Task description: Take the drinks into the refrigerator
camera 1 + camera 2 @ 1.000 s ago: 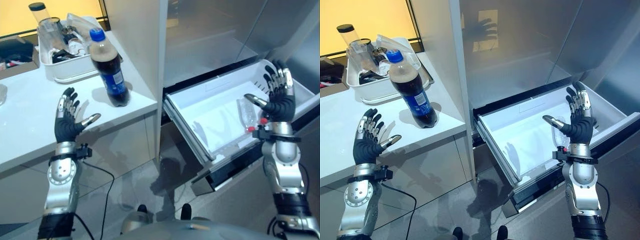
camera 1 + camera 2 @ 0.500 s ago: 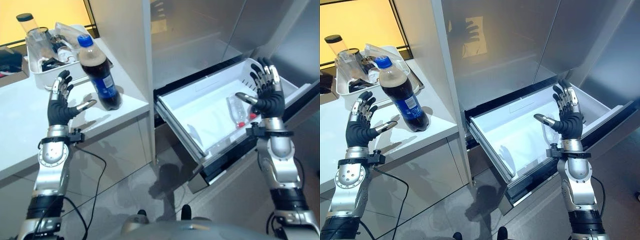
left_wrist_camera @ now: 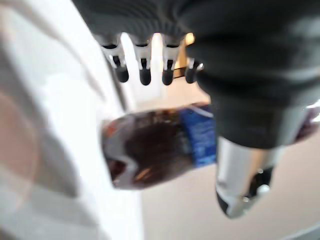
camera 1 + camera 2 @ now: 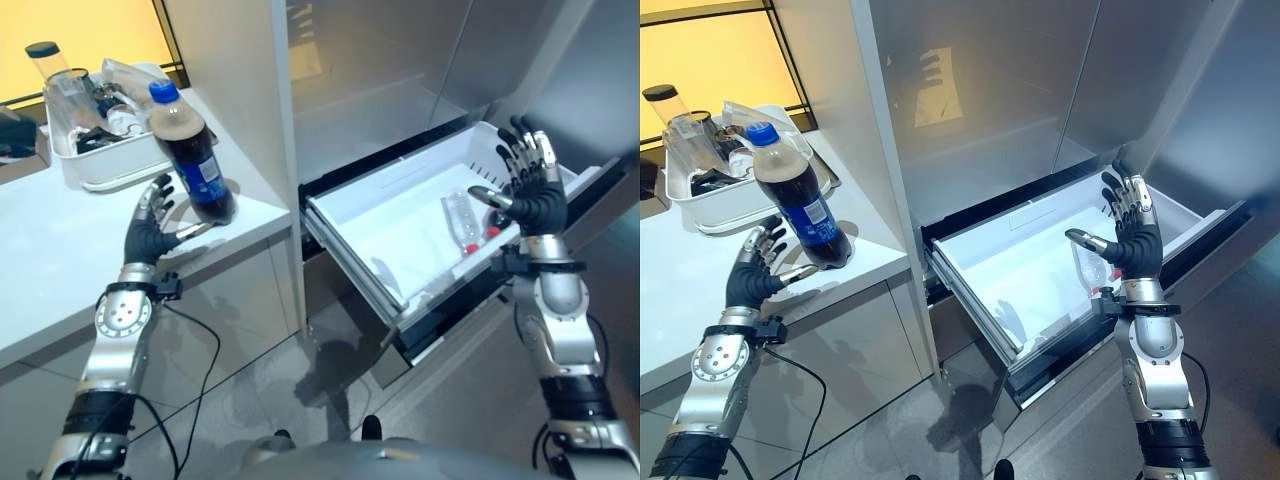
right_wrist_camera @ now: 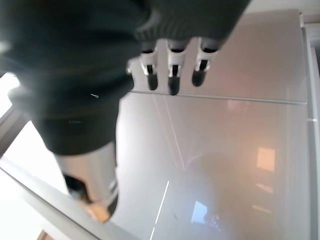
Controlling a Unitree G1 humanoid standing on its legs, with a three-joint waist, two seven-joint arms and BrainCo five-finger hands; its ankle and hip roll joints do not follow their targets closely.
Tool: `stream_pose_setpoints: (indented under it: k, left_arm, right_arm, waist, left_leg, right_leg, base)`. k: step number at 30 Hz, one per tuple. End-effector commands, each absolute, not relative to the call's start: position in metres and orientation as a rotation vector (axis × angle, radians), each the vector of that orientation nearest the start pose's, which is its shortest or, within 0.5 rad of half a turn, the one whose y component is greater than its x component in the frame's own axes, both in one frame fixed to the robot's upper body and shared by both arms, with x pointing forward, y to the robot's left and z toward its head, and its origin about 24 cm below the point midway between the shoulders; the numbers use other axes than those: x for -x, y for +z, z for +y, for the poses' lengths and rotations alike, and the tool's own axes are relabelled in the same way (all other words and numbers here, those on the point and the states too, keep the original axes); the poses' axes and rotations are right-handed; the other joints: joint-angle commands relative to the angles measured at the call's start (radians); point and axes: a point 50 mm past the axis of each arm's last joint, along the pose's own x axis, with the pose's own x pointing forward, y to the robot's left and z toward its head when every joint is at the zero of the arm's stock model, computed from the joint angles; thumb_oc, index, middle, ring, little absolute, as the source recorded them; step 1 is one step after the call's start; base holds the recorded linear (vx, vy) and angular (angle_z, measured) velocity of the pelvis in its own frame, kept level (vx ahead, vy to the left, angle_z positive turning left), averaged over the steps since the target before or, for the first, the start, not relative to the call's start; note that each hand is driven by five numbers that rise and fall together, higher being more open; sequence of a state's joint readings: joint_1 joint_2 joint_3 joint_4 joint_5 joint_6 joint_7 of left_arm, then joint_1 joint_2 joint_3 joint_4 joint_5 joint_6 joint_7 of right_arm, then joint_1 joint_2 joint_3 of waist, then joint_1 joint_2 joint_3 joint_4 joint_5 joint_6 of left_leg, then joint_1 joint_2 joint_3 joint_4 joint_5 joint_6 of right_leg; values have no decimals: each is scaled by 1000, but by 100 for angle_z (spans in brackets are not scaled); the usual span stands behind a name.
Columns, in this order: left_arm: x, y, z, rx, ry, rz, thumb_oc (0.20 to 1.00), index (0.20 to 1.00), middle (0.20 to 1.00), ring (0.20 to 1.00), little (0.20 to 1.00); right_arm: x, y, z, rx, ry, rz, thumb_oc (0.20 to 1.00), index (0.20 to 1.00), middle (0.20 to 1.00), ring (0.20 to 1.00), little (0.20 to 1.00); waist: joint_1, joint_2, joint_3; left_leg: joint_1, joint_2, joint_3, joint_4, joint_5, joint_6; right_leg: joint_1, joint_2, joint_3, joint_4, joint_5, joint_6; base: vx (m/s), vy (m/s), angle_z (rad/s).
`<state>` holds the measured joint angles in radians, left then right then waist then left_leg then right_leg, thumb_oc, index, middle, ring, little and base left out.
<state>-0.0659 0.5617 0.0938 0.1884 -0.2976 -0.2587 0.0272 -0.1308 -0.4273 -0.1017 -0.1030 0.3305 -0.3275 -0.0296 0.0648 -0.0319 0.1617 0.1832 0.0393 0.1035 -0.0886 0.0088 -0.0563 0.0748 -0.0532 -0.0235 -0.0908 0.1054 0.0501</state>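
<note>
A dark cola bottle with a blue cap and blue label stands upright on the white counter, near its right edge. My left hand is open just left of the bottle's base, thumb pointing toward it; whether it touches I cannot tell. The left wrist view has the bottle just past the straight fingers. A clear bottle with a red cap lies in the pulled-out white refrigerator drawer. My right hand is raised open over the drawer's right side, holding nothing.
A white tray of utensils and clear containers sits behind the cola bottle on the counter. The steel refrigerator front rises above the open drawer. A tall white panel stands between counter and drawer.
My left hand has moved right, up to the cola bottle's base. The camera has shifted. My right hand stays raised over the drawer.
</note>
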Motion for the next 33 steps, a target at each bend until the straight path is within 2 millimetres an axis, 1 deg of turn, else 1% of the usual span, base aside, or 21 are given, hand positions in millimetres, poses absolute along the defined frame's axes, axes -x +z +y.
stream_pose_setpoints:
  k: [1, 9, 19, 26, 33]
  left_arm:
    - [-277, 116, 282, -299, 110, -288, 1000, 1000, 1000, 1000, 1000]
    - [-278, 116, 274, -294, 64, -286, 1000, 1000, 1000, 1000, 1000]
    - [-284, 122, 264, -296, 19, -307, 1000, 1000, 1000, 1000, 1000]
    - [-305, 142, 256, -321, 21, -358, 1000, 1000, 1000, 1000, 1000]
    - [-319, 154, 251, -357, 31, -380, 1000, 1000, 1000, 1000, 1000]
  right_arm:
    - [-259, 187, -228, 69, -14, -743, 1000, 1000, 1000, 1000, 1000]
    - [-258, 186, -228, 63, -6, -736, 1000, 1000, 1000, 1000, 1000]
    - [-258, 190, -228, 43, 3, -750, 1000, 1000, 1000, 1000, 1000]
    - [-259, 192, -220, 28, 49, -757, 1000, 1000, 1000, 1000, 1000]
    - [-258, 193, -217, 32, 72, -760, 1000, 1000, 1000, 1000, 1000]
  waist:
    - [1, -9, -3]
    - [-4, -11, -4]
    - [-11, -25, -6]
    - [-14, -48, -4]
    - [-23, -51, -3]
  left_leg:
    - [22, -28, -60, 1, -81, 37]
    - [24, -25, -57, 1, -82, 35]
    - [24, -23, -54, 1, -83, 36]
    - [23, -18, -50, 1, -83, 35]
    - [26, -15, -51, 1, -84, 31]
  right_leg:
    - [24, -15, -5, 100, -103, 54]
    - [23, -9, 2, 99, -103, 52]
    - [20, -5, 6, 100, -99, 53]
    - [15, 2, 9, 102, -96, 54]
    - [19, 5, 12, 95, -94, 52]
  base:
    - [0, 0, 0]
    - [0, 0, 0]
    - [0, 0, 0]
    - [0, 0, 0]
    - [0, -1, 0]
